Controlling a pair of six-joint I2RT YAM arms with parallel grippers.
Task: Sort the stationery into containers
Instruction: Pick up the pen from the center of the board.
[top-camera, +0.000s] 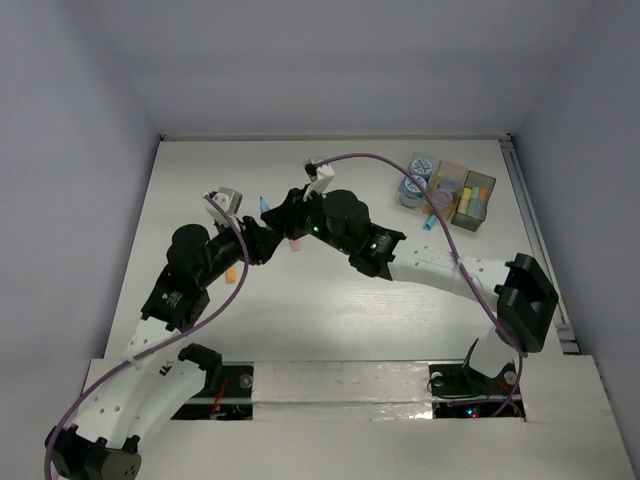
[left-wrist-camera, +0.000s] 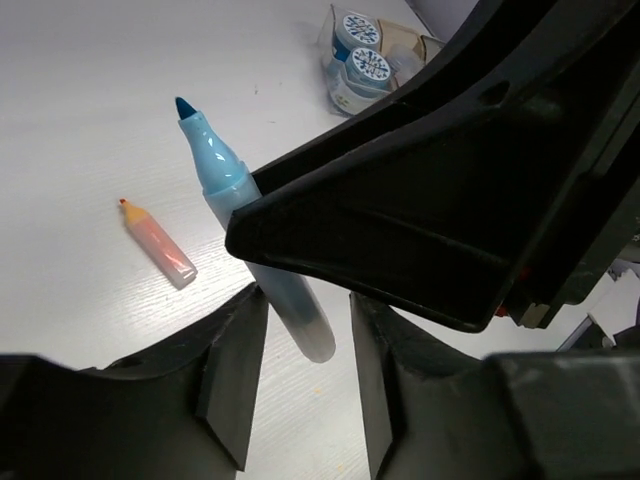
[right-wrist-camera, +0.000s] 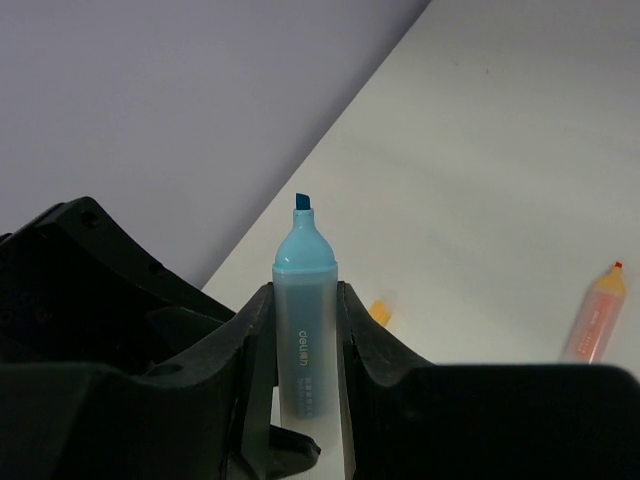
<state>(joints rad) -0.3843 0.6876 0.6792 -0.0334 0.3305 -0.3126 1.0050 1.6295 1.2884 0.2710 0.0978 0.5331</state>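
My right gripper (right-wrist-camera: 304, 296) is shut on an uncapped blue marker (right-wrist-camera: 305, 310) and holds it tip up at the table's middle (top-camera: 265, 206). My left gripper (left-wrist-camera: 308, 370) is open just below it, and the marker's rear end (left-wrist-camera: 300, 320) hangs between its fingers. An orange-pink marker (left-wrist-camera: 158, 243) lies on the table nearby and also shows in the top view (top-camera: 295, 243). A small orange bit (top-camera: 231, 272) lies by the left arm. The amber box (top-camera: 455, 168) and the grey box (top-camera: 480, 225) stand at the far right, with patterned rolls (top-camera: 411, 190) beside them.
A blue cap (top-camera: 430, 222) lies in front of the boxes. The grey box holds yellow and green markers; the amber box holds a roll. The two arms cross close together at the middle. Walls enclose the table at the back and sides.
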